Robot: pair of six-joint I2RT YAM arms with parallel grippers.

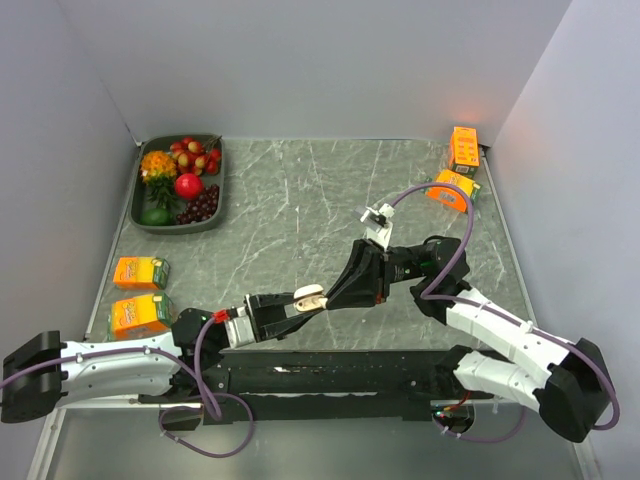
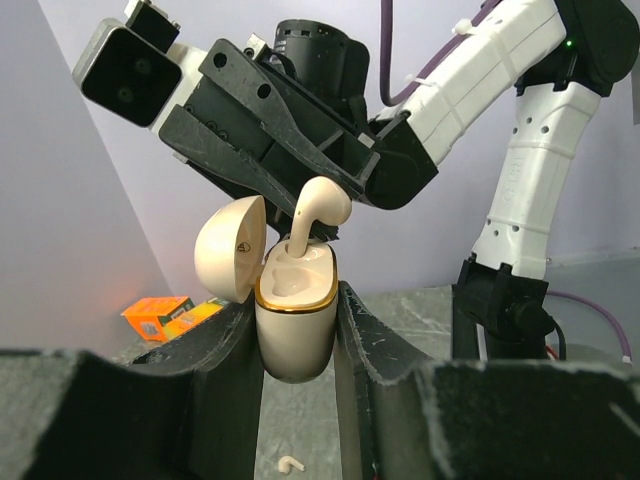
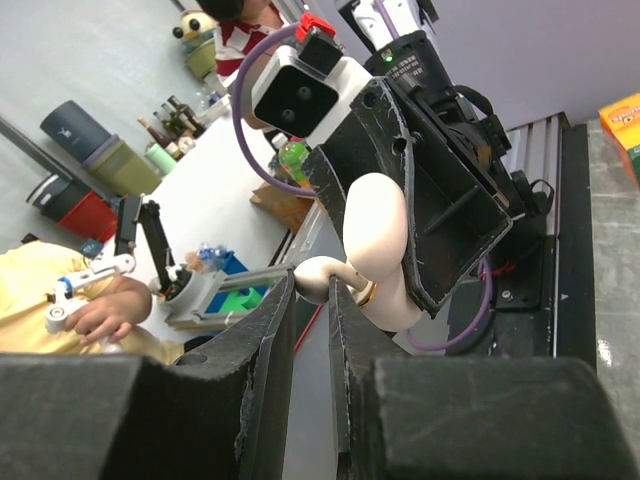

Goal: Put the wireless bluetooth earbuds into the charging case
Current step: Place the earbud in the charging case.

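My left gripper is shut on a cream charging case with a gold rim, held upright above the table with its lid open to the left. My right gripper is shut on the head of a cream earbud. In the left wrist view this earbud has its stem dipping into the case's far socket, tilted. A second cream earbud lies on the table below the case. From above, the case sits where the two grippers meet, near the front middle.
A grey tray of fruit stands at the back left. Two orange cartons lie along the left edge. Two orange boxes are at the back right. Walls close in the left, back and right.
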